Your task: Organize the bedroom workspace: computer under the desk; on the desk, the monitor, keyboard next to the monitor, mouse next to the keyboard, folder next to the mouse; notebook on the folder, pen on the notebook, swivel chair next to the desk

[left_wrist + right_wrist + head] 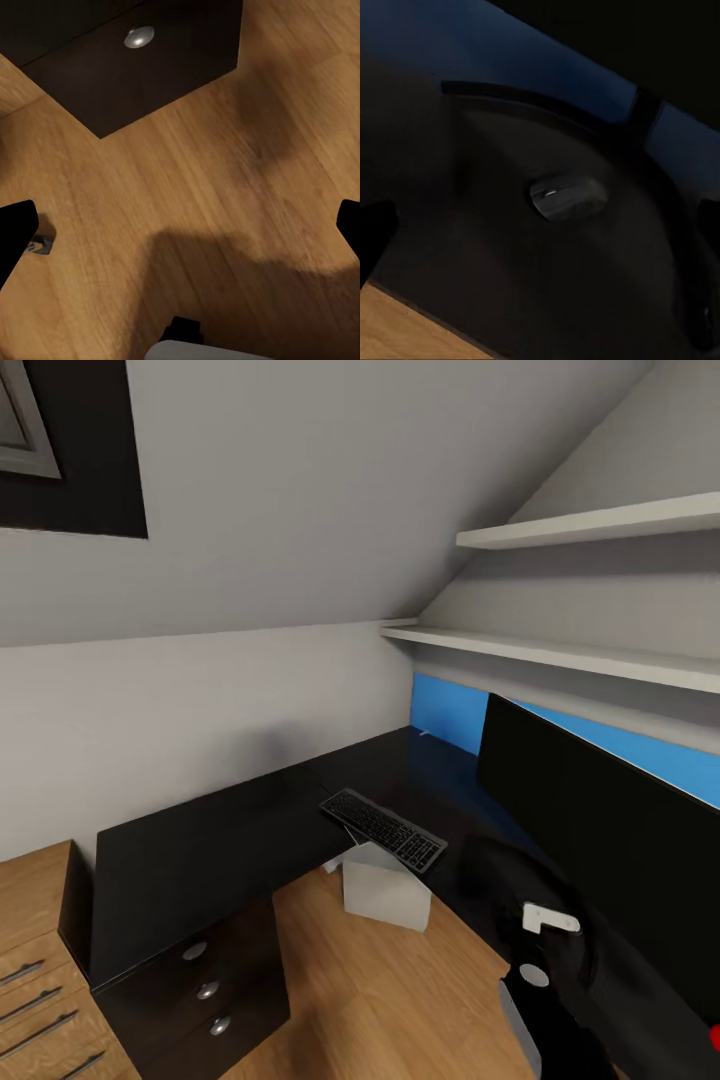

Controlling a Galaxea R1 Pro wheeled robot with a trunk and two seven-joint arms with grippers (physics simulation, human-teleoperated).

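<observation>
I am looking down over the glossy black bench (200, 850), where the keyboard (383, 830) is lying with its near end jutting past the bench's inner edge, right above the white-grey computer (385, 890) that is standing on the wooden floor (400, 1000) under it. The monitor (600, 830) is standing on the bench at the right, its dark screen rising in front of the blue back panel (450, 710), and my right arm (560, 960) is reaching in just before it. Along my right tool (540, 225) I am seeing the mouse (568, 197) resting on the bench inside the curved base of the monitor's stand (585, 112); the tool's fingers are sitting spread wide at the two edges of that view, gripping nothing and, as far as I can judge in this dim picture, hanging above the mouse rather than touching it. My left tool (180, 225) is likewise spread apart and empty (pointing down at the floor), with the corner of the bench's drawer block and one silver knob (139, 36) showing beyond it. Two white shelves (590, 525) are running along the wall above the monitor.
</observation>
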